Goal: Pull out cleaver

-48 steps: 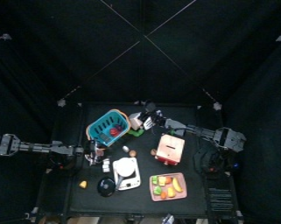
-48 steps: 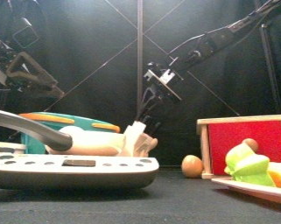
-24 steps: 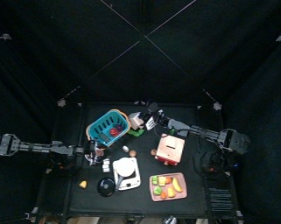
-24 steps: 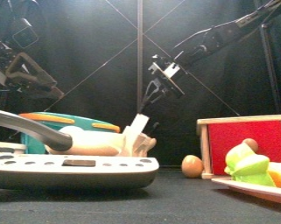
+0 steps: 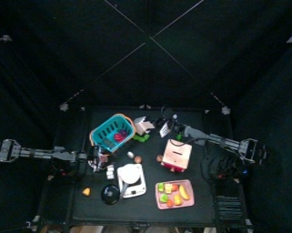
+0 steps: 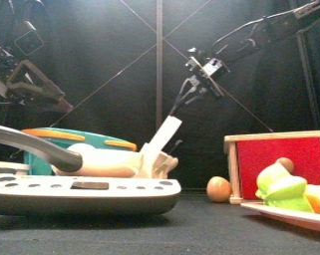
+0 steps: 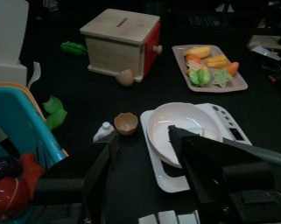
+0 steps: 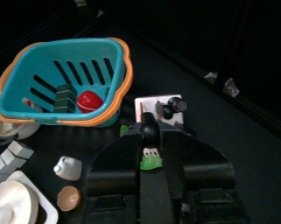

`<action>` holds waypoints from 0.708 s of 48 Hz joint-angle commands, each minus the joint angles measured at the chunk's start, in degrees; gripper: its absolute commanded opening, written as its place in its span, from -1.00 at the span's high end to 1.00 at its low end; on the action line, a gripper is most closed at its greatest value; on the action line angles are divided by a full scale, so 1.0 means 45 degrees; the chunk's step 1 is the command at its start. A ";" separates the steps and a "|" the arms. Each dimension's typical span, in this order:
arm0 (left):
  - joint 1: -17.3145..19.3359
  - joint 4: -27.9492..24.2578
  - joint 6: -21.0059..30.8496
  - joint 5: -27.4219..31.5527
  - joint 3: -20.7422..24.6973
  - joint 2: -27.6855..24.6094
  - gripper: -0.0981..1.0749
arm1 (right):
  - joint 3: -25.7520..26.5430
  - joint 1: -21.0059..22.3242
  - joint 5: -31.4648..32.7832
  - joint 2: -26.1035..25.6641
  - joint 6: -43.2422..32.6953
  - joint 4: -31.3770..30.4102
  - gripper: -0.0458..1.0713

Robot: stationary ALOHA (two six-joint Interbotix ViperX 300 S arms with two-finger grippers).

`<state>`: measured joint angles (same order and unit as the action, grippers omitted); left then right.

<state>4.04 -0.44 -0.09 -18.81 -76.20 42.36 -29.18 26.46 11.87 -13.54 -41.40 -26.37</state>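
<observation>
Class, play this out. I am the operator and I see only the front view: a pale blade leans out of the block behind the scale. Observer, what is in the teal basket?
Observer: The right wrist view looks down into the teal basket. A red item lies inside, near its slotted wall.
Operator: How does the left gripper stand?
Observer: The left gripper is open and faces a white bowl.
Operator: Is anything beside that bowl?
Observer: A small brown cup stands on the table right beside it.
</observation>
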 commanded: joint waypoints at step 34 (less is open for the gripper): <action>0.0156 -0.0020 -0.0020 -0.0098 0.0195 -0.0039 -0.64 | -0.2422 -0.0664 -0.3086 -0.2734 0.0039 -0.0137 0.19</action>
<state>4.57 -0.44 -0.09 -18.90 -76.20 42.36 -40.17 23.64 0.18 -24.52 -41.40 -26.89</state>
